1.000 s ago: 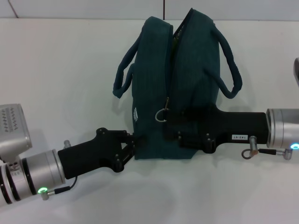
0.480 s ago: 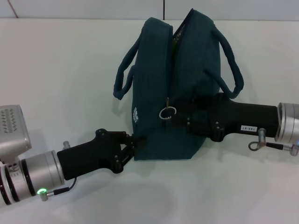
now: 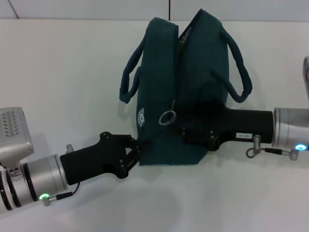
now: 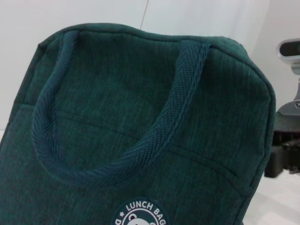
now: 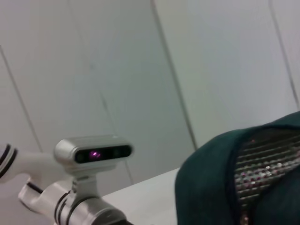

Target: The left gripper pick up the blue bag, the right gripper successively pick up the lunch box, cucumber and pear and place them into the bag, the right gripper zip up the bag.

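Observation:
The blue bag (image 3: 193, 82) stands upright mid-table, its zipper gaping at the top (image 3: 186, 31) and its metal ring pull (image 3: 168, 117) hanging free on the front seam. My left gripper (image 3: 138, 149) is shut on the bag's lower left corner. The left wrist view shows the bag's side (image 4: 140, 93), a loop handle (image 4: 178, 93) and the round logo (image 4: 140, 216). My right gripper (image 3: 186, 131) presses against the bag's lower right face, just right of the ring pull. The lunch box, cucumber and pear are out of view.
White tabletop (image 3: 63, 72) surrounds the bag, with a wall seam behind (image 3: 170, 8). The right wrist view shows the bag's top edge with silvery lining (image 5: 262, 159) and the left arm's wrist camera (image 5: 93, 152) beyond it.
The right gripper drew back to the right from the ring pull, then came back left and lower against the bag. The ring pull swung slightly. The left arm stayed put.

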Motion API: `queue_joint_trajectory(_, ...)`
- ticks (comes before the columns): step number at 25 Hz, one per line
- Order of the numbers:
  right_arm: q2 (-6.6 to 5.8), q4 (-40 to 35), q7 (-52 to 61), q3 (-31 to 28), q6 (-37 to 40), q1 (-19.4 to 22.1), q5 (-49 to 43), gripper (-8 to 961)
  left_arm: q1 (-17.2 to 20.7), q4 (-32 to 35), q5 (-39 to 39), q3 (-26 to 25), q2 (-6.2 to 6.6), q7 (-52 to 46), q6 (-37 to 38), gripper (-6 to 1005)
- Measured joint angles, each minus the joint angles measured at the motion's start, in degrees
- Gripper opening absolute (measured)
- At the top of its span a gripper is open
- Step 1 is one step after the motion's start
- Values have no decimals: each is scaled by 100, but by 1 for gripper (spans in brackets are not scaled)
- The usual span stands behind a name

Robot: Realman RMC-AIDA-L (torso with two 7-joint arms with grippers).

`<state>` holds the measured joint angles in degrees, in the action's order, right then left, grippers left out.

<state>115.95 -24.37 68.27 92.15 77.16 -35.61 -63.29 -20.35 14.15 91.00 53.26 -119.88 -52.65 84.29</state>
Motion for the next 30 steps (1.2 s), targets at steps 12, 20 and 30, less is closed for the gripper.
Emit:
queue_joint_trajectory(12,6,9,-12,-102,-271,10,59,426,-56,10,-39,0,0,54,-44,53)
queue_joint_trajectory(20,5,-11,-1,-96,-166,-7,63,423,-57,2,-39,0,0,53,-45,53)
queue_joint_trajectory(30,24,41,4,-81,-223,59,376,99,-49,2,-39,0,-1,53,-45,53)
